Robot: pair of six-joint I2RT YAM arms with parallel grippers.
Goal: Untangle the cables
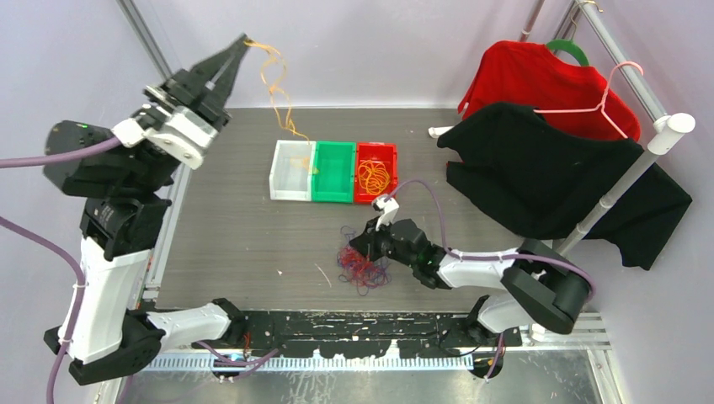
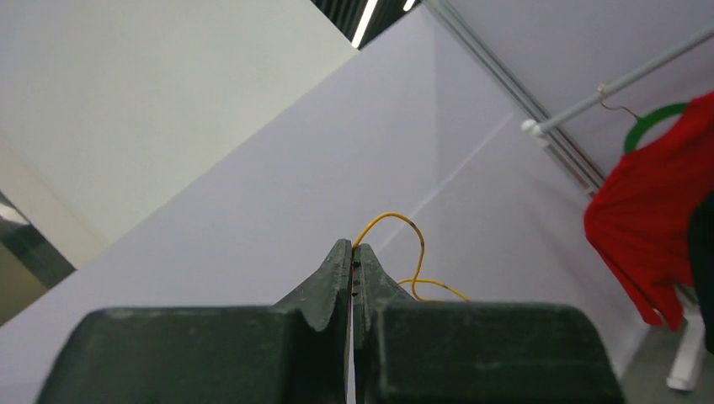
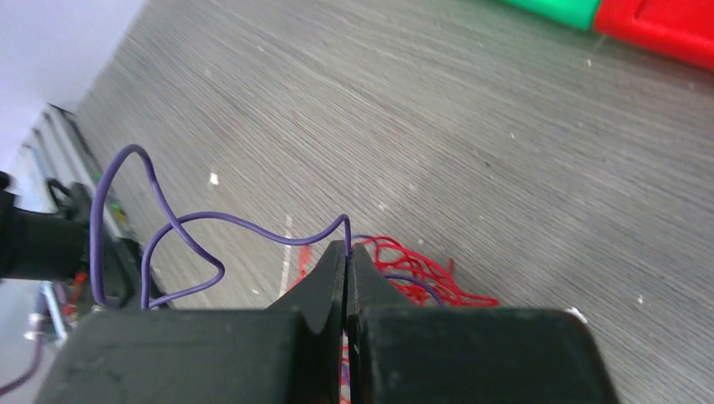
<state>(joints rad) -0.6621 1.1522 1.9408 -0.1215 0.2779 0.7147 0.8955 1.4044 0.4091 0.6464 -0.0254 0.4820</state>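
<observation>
Above the tabletop's (image 1: 236,244) far-left corner, left gripper (image 1: 242,44) on a raised, extended arm, clenched on the orange-yellow cable (image 1: 276,84), which trails down toward the white tray (image 1: 290,172). Only the right wrist view shows the right gripper (image 3: 347,252) pinching a purple strand (image 3: 210,220) just above red strands (image 3: 421,278). Overhead view: right arm low, reaching left to the red-purple clump (image 1: 362,265), near centre.

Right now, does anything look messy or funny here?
Yes. A red and purple cable tangle lies in a heap on the table, one purple strand pinched by the right gripper. And an orange cable hangs from the raised left gripper down toward the white bin, strung through the air.
</observation>
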